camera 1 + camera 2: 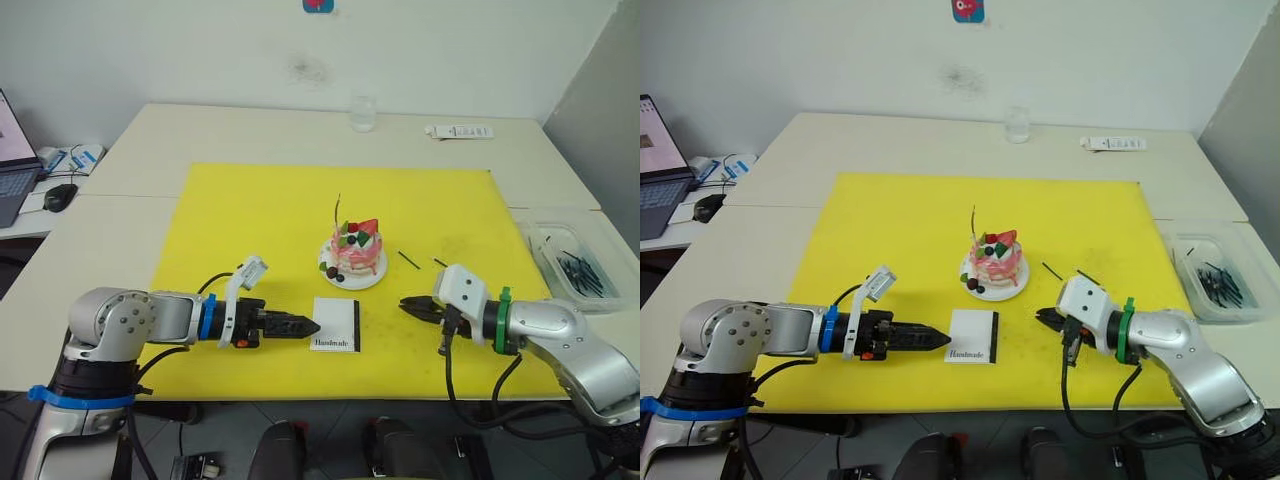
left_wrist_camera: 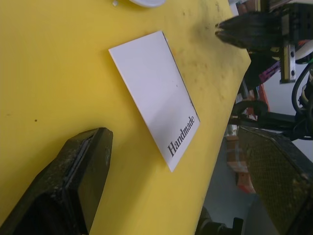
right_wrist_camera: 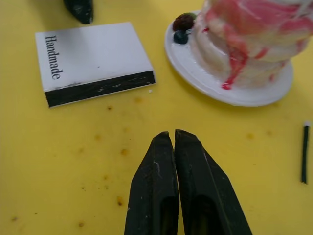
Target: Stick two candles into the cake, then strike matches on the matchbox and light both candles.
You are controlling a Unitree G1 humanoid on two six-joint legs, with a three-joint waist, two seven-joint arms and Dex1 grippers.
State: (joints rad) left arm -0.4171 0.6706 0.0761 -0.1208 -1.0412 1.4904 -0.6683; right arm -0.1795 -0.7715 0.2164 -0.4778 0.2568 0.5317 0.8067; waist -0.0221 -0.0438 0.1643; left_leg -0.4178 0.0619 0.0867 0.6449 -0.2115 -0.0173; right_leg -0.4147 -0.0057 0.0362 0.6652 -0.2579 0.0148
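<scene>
The pink cake (image 1: 353, 249) sits on its white plate (image 1: 367, 281) in the middle of the yellow mat. One thin candle (image 1: 338, 212) stands upright in its top left side. The white matchbox (image 1: 335, 323) lies flat in front of the cake, black strip to the right. My left gripper (image 1: 308, 326) points at the box's left edge; in the left wrist view its fingers (image 2: 73, 181) stand wide apart and hold nothing. My right gripper (image 1: 404, 304) hovers right of the box, shut and empty, its fingertips (image 3: 164, 142) touching. Two matches (image 1: 408, 260) (image 1: 440, 262) lie right of the cake.
A clear bin (image 1: 575, 262) holding several dark sticks stands off the mat at the right. A glass (image 1: 362, 113) and a white remote (image 1: 458, 131) sit at the table's far edge. A laptop (image 1: 12, 165) and mouse (image 1: 60, 196) are far left.
</scene>
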